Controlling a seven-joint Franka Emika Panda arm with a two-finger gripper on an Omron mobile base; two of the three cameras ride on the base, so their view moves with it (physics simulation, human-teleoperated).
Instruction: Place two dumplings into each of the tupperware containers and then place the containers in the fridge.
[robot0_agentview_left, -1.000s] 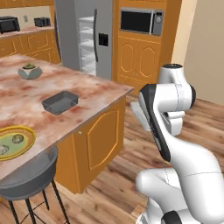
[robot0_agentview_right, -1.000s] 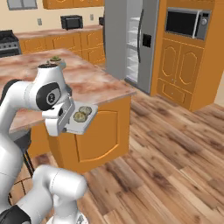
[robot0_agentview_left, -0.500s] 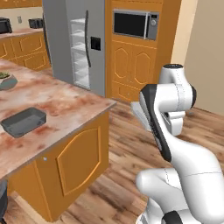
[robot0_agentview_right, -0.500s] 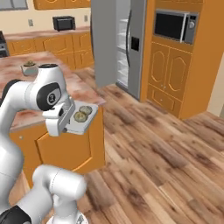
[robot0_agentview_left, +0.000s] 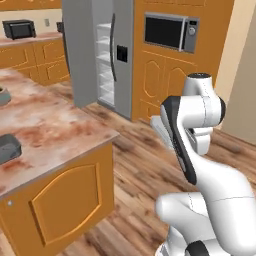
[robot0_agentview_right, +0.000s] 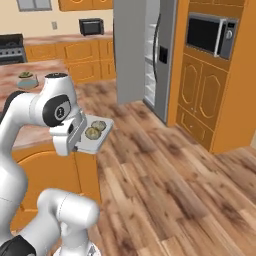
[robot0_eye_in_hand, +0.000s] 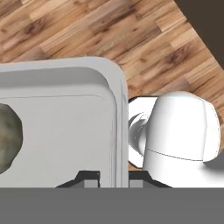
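you have no lettering, brand or label legible anywhere here; the small black panel on the fridge (robot0_agentview_right: 142, 55) door is too small to read. your gripper (robot0_eye_in_hand: 113, 178) is pinched shut on the rim of the pale grey tupperware container (robot0_agentview_right: 98, 141), one dark finger tip (robot0_eye_in_hand: 87, 179) inside the wall and the other outside it. in the right base view you carry that tub level above the wood floor (robot0_agentview_right: 190, 185), just past the island counter (robot0_agentview_left: 55, 135) edge, with two dumplings (robot0_agentview_right: 95, 129) lying side by side in it. the dark grey tupperware container (robot0_agentview_left: 7, 148) sits on the counter at your left. the fridge stands ahead with one door open.
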